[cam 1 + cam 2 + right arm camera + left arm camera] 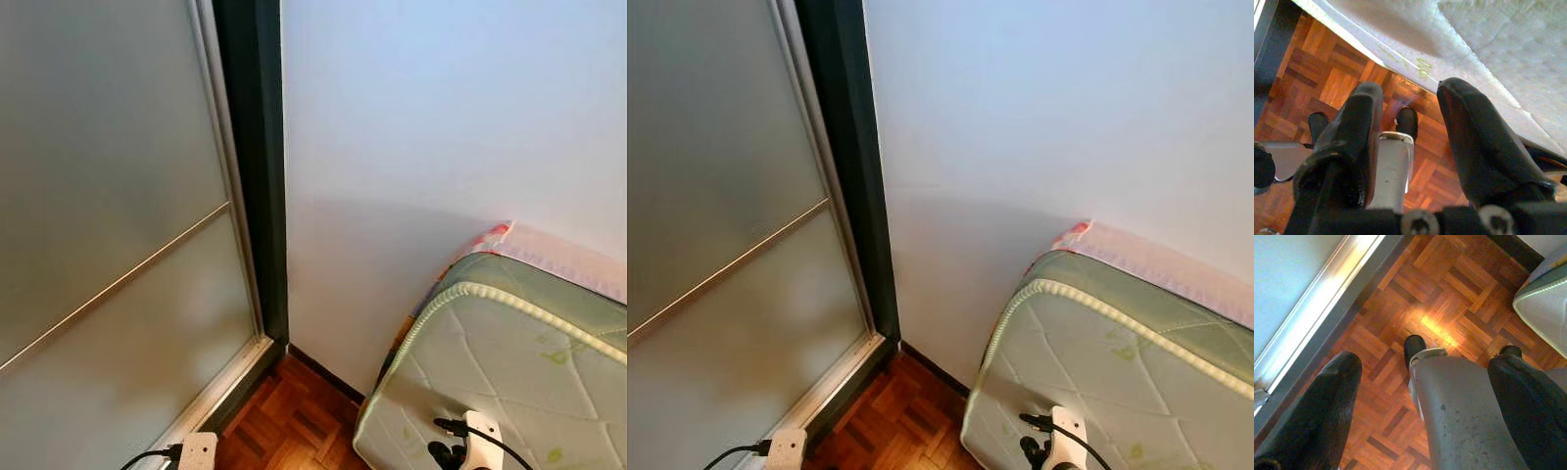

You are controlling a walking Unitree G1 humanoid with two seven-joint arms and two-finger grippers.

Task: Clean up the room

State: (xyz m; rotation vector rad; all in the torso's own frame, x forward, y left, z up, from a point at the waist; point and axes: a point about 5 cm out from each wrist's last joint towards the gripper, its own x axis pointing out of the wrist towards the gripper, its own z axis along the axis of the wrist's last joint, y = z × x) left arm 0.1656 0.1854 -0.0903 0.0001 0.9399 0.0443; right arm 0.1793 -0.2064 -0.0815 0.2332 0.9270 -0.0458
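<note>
One mattress (490, 372), one frosted door (108, 245) — two empty tools, spread.

Wall: plain white wall (441, 127), filling the head view from 12 to 3 o'clock.
Door: frosted sliding panel (108, 225) at 9 o'clock, crossed by a thin rail, edged by a dark frame (257, 166).
Floor: reddish parquet floor (1449, 298) at 6 o'clock, with a bright glare patch.
Mattress: quilted pale-green mattress (509, 382) at 4 o'clock, leaning against the wall.
Skirting: dark strip (328, 377) along the wall's foot.
</note>
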